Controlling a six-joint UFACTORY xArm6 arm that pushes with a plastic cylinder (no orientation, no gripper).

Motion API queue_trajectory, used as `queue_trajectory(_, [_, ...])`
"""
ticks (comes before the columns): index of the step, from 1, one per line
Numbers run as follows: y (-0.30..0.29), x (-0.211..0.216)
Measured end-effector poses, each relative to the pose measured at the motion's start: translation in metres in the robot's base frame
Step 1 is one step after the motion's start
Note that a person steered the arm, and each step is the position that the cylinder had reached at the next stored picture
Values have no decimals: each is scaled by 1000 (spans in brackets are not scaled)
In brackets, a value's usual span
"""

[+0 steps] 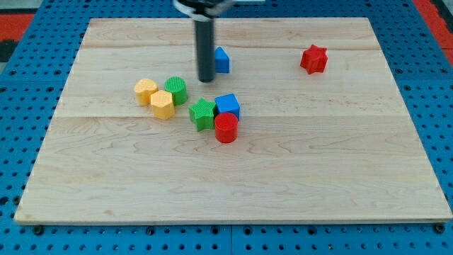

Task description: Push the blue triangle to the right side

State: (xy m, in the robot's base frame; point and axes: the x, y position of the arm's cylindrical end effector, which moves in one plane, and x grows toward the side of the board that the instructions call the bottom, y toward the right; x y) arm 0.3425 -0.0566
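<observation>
Pale wooden tabletop [340, 163]; my tip [206, 80] touching left edge of small blue plastic triangle [222, 60]. No jaws on rod. Best: push steadily right, centred, avoiding red star block [313, 59].

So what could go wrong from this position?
My tip sits just left of the blue triangle but slightly nearer the view's bottom, so an off-centre push may spin it or let it slip away upward. Pushed far right, it could knock the red star. A low sweep might clip the blue cube.
</observation>
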Motion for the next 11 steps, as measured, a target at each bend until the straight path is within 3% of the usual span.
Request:
queue_trajectory(2, [3,-8])
queue_trajectory(5, [26,-53])
queue_trajectory(7, [82,-34])
queue_trajectory(8, [75,-24])
queue_trajectory(9, [39,28])
queue_trajectory(10, [71,41])
queue_trajectory(11, [95,13])
